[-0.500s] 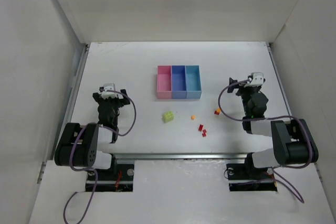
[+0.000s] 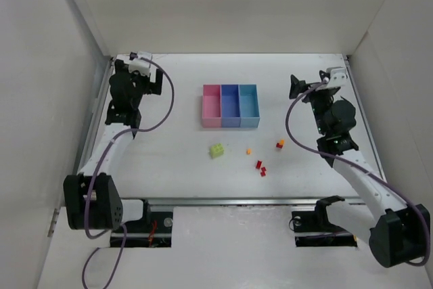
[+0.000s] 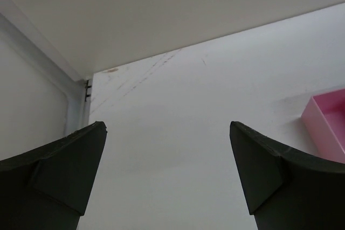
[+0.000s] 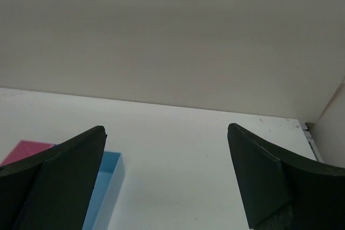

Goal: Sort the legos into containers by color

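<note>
The joined bins stand at mid-table: pink point(image 2: 212, 105), medium blue point(image 2: 231, 105), light teal point(image 2: 249, 104). In front of them the legos lie loose on the table: a lime-green one point(image 2: 217, 150), a small orange one point(image 2: 249, 151), an orange one point(image 2: 280, 143) and four red ones point(image 2: 260, 167). My left gripper point(image 2: 153, 83) is open and empty, far left of the bins; its wrist view point(image 3: 167, 176) shows the pink bin's corner point(image 3: 329, 125). My right gripper point(image 2: 295, 86) is open and empty, right of the bins; its wrist view point(image 4: 164, 181) shows the teal bin point(image 4: 105, 187).
White walls enclose the table on the left point(image 2: 74, 65), back point(image 2: 230, 11) and right point(image 2: 399, 65). A rail point(image 2: 230, 201) runs along the near edge by the arm bases.
Both arms have risen from their folded pose and reached toward the far side of the table, the left to the far left corner. The legos and bins have not moved.
</note>
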Robot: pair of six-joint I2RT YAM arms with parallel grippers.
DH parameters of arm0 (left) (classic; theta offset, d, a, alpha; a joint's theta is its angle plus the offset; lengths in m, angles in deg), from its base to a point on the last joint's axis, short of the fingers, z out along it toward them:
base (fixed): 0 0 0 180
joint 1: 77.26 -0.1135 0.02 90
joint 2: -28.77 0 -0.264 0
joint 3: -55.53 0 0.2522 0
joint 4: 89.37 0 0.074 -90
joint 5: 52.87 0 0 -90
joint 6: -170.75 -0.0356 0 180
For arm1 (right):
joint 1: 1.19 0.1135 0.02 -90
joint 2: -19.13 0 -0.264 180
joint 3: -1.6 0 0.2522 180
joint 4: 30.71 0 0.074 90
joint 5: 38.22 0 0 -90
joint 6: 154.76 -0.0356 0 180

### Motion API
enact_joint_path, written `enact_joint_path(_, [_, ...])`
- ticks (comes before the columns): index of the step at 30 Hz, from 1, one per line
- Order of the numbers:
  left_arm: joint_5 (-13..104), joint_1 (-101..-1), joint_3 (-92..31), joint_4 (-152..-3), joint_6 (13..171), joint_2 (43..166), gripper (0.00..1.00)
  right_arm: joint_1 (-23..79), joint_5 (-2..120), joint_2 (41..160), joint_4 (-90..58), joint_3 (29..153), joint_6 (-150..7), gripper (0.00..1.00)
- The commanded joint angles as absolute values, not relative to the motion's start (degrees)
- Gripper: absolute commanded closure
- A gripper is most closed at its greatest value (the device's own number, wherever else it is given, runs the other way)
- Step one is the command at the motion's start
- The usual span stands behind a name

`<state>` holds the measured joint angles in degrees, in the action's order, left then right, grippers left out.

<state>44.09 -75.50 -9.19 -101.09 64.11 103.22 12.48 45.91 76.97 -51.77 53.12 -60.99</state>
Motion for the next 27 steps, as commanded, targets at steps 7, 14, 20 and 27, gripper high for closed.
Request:
enact_joint_path(7, [49.69, -75.77, -29.15, -65.7, 43.51, 92.85, 0.0, 18.32, 29.19, 75.73, -40.59, 61.85, -52.37, 0.0])
enact_joint_path(14, [67.46, -71.75, -42.76, -39.7, 28.75, 106.5, 0.05, 18.32, 23.15, 83.53, -42.17, 67.55, -63.47, 0.0])
enact_joint_path(20, [58.85, -69.62, -49.1, -39.57, 13.11, 111.03, 0.02, 16.65, 29.54, 88.82, -42.17, 75.63, -62.55, 0.0])
enact_joint_path(27, [61.48, -63.66, -49.39, -35.1, 8.84, 107.27, 0.01, 21.04, 40.8, 79.52, -38.84, 73.28, -65.72, 0.0])
